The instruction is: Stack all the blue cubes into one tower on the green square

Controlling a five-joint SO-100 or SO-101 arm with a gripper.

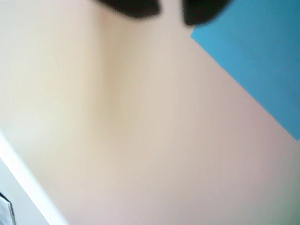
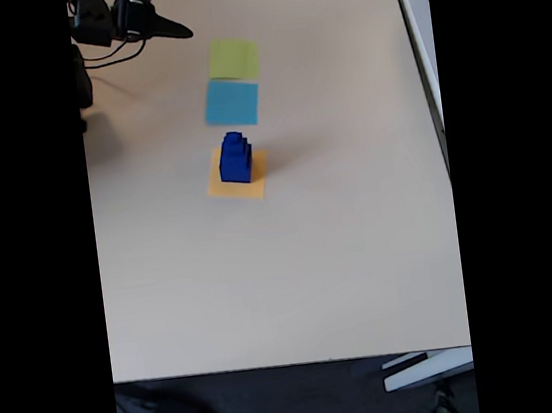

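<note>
In the fixed view I see the blue cubes (image 2: pixel 235 158) stacked on the orange square (image 2: pixel 237 176), near of the light-blue square (image 2: pixel 233 102) and the bare green square (image 2: pixel 234 58). My gripper (image 2: pixel 184 32) sits far left, empty; I cannot tell its jaw spacing

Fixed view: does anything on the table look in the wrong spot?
Yes. The blue cubes stand stacked on the orange square, while the green square lies bare, two patches away. The tower looks upright.
</note>
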